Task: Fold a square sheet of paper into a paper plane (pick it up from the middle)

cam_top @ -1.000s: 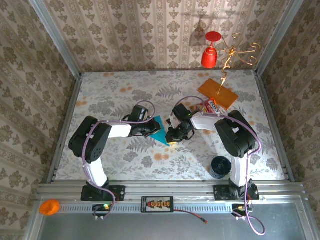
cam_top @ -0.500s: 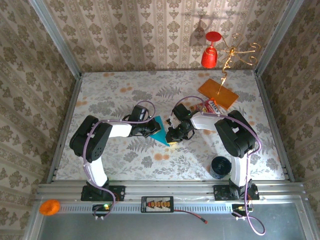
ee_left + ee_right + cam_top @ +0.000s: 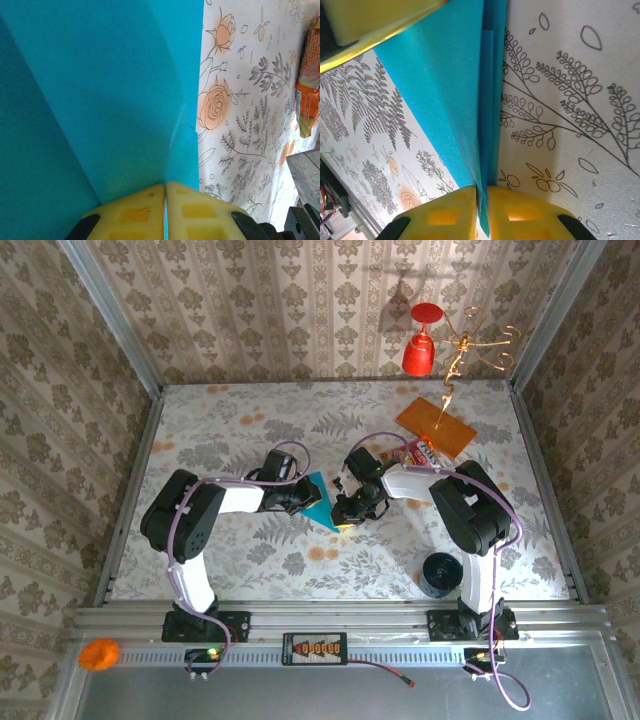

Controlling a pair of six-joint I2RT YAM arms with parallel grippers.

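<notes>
We see the paper plane (image 3: 100, 100) as thin teal paper, matt and smooth, with soft creases. The pads (image 3: 135, 215) of the left tool (image 3: 165, 189) and those of the right tool (image 3: 481, 192) look like matt yellow moulded plastic. The bench (image 3: 250, 125) carries a matt printed floral covering, faintly grainy. The snack packet (image 3: 306, 95) is glossy, crinkled film.

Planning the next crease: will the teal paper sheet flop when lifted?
Probably floppy: the teal paper sheet bows beyond the pinching right gripper. Likely light, being thin. Folded layers at the right gripper may stiffen that edge.
</notes>
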